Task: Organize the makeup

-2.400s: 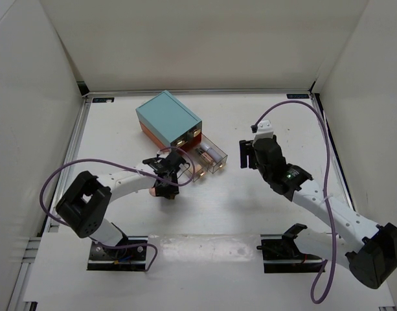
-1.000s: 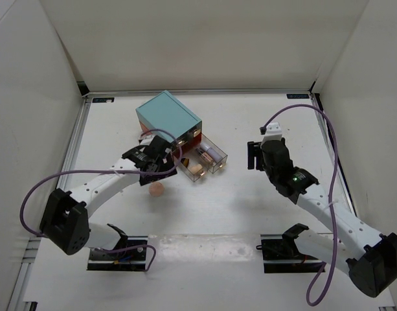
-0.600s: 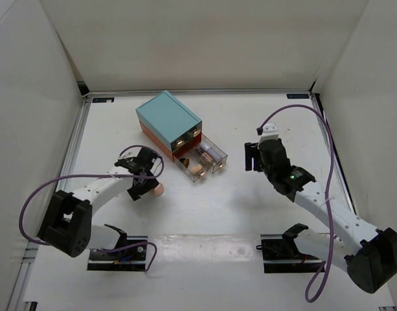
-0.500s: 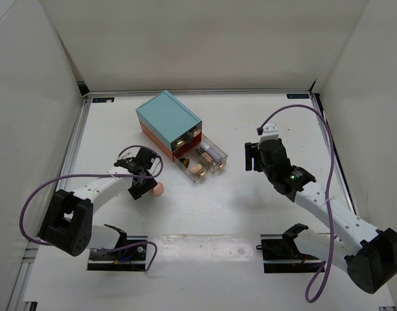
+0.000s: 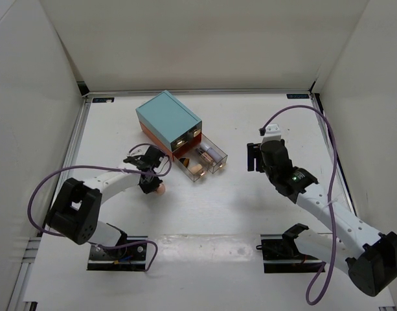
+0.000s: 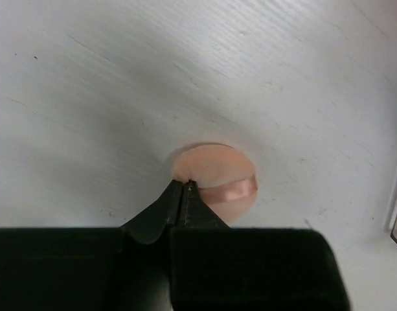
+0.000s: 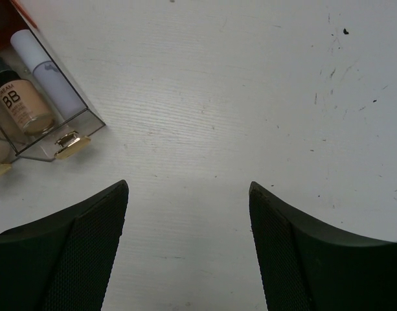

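A peach round puff point(image 5: 159, 188) with a satin ribbon lies on the table; it fills the middle of the left wrist view point(image 6: 217, 175). My left gripper point(image 5: 153, 183) point(image 6: 185, 184) is shut, its tips pinching the puff's near left edge between them. My right gripper point(image 5: 253, 157) point(image 7: 188, 186) is open and empty above bare table, right of the drawers. Two clear drawers point(image 5: 214, 165) stand pulled out of the teal box point(image 5: 166, 116). They hold a BB foundation bottle point(image 7: 20, 103), a pale tube point(image 7: 46, 74) and other small cosmetics.
The table point(image 5: 282, 116) is white, with white walls at the back and both sides. The nearer drawer's gold handle point(image 7: 67, 141) shows at the left of the right wrist view. Purple cables loop off both arms.
My left gripper shifted a little beside the puff and now sits at its left edge. The puff stayed in place. The right arm barely moved.
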Robot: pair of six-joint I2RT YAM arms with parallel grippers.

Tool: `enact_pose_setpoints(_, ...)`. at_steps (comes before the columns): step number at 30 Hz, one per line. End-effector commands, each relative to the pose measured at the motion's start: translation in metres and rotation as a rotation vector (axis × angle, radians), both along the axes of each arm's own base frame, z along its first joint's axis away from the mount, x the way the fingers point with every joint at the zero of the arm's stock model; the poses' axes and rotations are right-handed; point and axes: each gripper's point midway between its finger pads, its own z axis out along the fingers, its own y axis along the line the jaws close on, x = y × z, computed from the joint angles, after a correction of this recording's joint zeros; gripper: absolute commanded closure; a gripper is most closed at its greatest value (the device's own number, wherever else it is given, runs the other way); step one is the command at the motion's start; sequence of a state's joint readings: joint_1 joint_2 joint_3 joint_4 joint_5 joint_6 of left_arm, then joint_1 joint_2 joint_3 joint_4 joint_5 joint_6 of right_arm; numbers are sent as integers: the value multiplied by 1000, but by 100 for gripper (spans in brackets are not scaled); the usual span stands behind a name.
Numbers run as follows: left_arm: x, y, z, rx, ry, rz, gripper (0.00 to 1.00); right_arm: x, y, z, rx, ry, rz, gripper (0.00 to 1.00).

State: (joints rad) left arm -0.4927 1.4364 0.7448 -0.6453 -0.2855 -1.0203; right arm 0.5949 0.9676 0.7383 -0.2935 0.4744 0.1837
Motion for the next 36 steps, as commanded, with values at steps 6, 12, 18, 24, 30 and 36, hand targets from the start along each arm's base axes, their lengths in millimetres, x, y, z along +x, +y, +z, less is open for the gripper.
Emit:
enact_pose_setpoints(6,37,-36,79,5,-244,-126,90,-2,-14,8,1,-48,-61,22)
enact_pose_setpoints(12,60,-87,106,-27,-331,-249,91,-1,-16,5,7,-53,-76,22)
enact_pose_setpoints(18,92,-119,125,-27,-413,-267,91,1,-15,5,9,-57,-76,22)
enact_pose_setpoints(24,118,-133,122,34,-404,-284,90,2,-16,4,-6,-51,-80,21)
enact_pose_setpoints(30,116,-133,118,37,-385,-288,57,-1,-24,1,-18,-53,-109,20)
enact_pose_setpoints(36,112,-131,133,31,-400,-308,43,-1,-22,0,-14,-49,-96,19)
